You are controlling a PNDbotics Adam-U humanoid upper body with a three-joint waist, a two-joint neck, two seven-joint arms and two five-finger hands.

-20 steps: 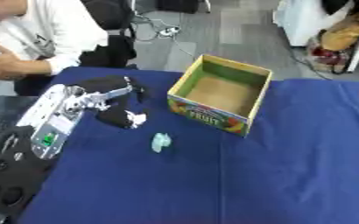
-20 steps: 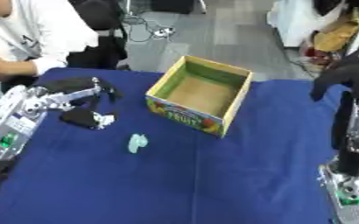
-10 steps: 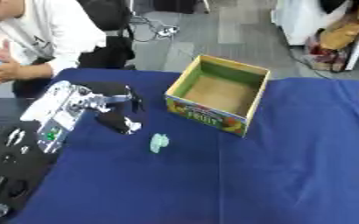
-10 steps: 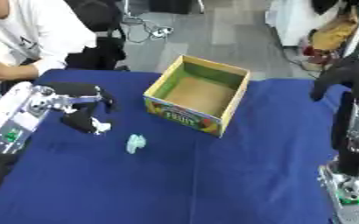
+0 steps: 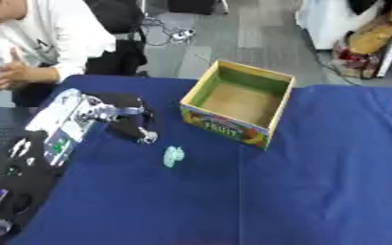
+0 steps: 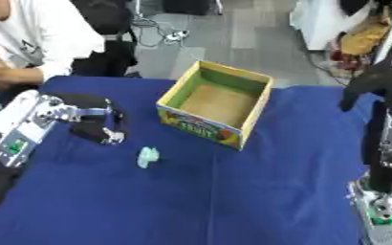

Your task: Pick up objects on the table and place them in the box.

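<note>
On blue cloth table (image 5: 233,201): square cardboard box (image 5: 238,103), green-lined; small pale-green lump (image 5: 173,156); left hand (image 5: 125,122), black fingers curled, contents indiscernible; right hand (image 6: 382,91) raised, fingers unclear

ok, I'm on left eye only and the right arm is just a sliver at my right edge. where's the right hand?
Observer: Right eye view shows the right hand raised over the far right edge of the table, right of the box and apart from it.
Operator: carrying anything?
Observer: Nothing shows in it. Its forearm runs straight down the view's right side to the near right corner.
Operator: close to the pale green thing?
Observer: No. The pale green thing lies across the table from that arm; the left hand is much nearer to it.
</note>
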